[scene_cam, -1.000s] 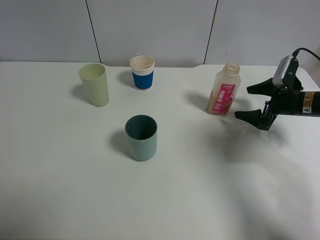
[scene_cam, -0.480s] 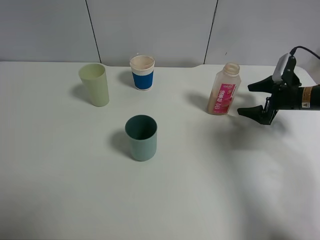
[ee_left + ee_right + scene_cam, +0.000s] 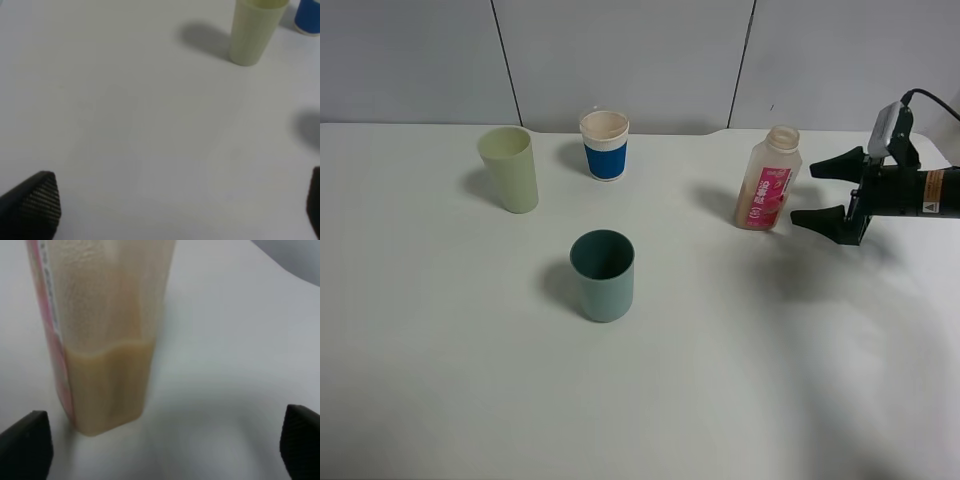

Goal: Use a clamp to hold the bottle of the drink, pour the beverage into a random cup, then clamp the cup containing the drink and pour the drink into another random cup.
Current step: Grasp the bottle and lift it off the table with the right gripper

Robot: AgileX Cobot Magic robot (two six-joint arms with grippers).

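just beside bottle point(image 3: 766, 185), right gripper point(image 3: 804, 194), jaws wide

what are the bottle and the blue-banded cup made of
Bottle: looks like clear, slightly cloudy plastic; the beige drink shows through its wall. Blue-banded cup: probably paper, matte, with a pale rolled rim and a blue band.

High camera looks down on whole table point(image 3: 720, 380); left wrist shares far green cup point(image 3: 252, 35), right wrist near bottle point(image 3: 100, 340)

White table point(image 3: 440, 350) (bottle point(image 3: 765, 185), three cups point(image 3: 602, 275))
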